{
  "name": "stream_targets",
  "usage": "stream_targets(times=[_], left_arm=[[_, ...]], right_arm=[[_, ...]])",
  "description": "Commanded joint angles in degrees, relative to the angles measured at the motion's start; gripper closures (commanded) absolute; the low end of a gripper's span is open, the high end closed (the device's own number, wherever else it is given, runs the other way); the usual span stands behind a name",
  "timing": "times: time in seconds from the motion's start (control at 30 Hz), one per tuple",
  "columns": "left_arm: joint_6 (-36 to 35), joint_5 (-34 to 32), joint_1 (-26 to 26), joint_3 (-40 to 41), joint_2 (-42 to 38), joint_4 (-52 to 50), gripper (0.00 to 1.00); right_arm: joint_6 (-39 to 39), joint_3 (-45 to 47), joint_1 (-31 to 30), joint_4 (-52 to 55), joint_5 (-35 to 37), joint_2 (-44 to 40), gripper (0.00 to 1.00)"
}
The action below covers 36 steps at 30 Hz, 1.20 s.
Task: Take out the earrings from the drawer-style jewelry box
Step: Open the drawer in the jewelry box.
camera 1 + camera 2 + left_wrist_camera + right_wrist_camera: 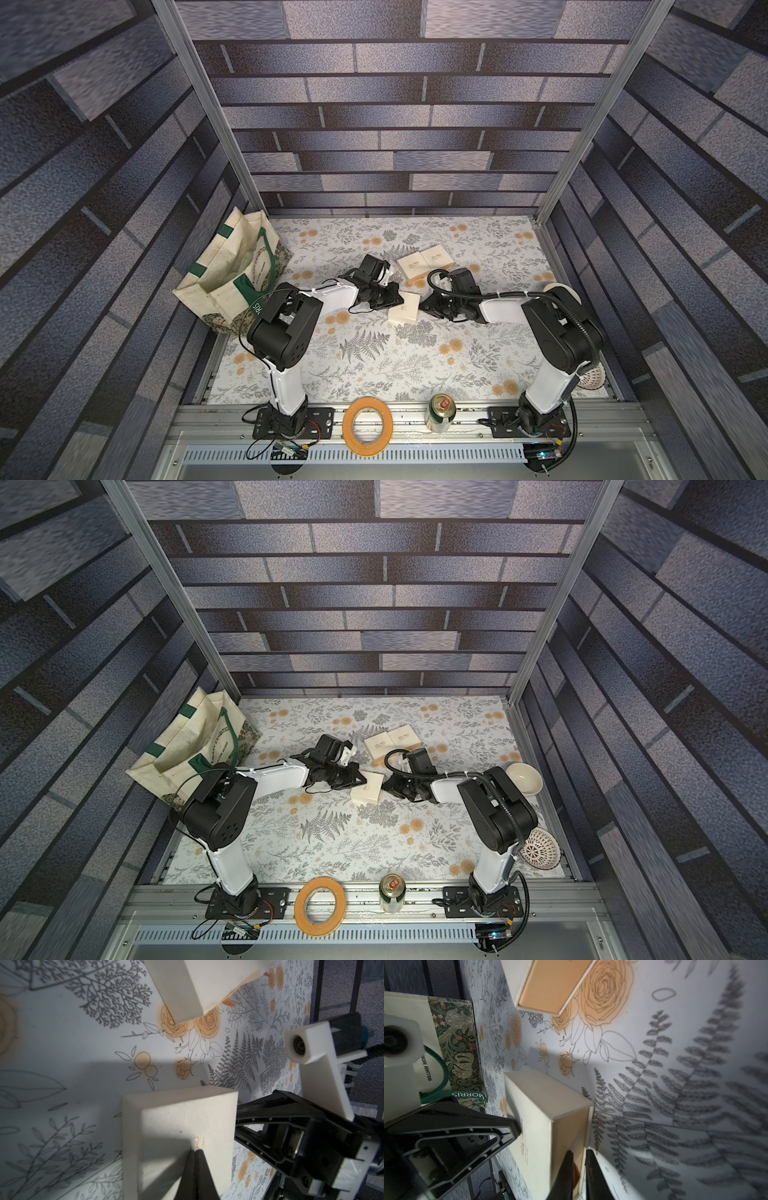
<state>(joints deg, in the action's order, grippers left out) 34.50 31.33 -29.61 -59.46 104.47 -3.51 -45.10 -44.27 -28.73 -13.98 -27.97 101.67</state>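
I see spare boxes [411, 268] at twelve o'clock; left gripper [196, 1150] clenched atop jewelry box [182, 1124], right gripper [580, 1152] apparently closing on its drawer [571, 1132].

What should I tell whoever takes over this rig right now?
Left gripper: shut, tips on top of the box.
Right gripper: closing on a thin wall at its open end.
Earrings: none in view, none out.
Done: box braced.
To do: pull it open, take the earrings out.
Two more boxes sit beyond it.
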Motion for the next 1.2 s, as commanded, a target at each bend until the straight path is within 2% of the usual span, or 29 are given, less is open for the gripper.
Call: stream_targets(times=[0.0,0.2,0.33,1.17], left_arm=[[-0.2,-1.1,-0.5,0.2,1.8,-3.6,1.0],[-0.2,-1.3,-0.5,0.4,1.6,-3.6,1.0],[0.2,-1.8,-0.4,0.6,1.5,-3.8,1.0],[1.6,-3.2,1.0,3.1,0.7,-3.2,1.0]], right_arm=[[-0.6,0.3,-0.1,-2.7,-2.0,0.8,0.87],[-0.6,0.7,-0.1,-3.0,-2.0,0.3,0.91],[-0.6,1.3,-0.1,-2.6,-1.3,-0.5,1.0],[2.5,5.7,2.3,3.9,4.7,-6.7,1.0]])
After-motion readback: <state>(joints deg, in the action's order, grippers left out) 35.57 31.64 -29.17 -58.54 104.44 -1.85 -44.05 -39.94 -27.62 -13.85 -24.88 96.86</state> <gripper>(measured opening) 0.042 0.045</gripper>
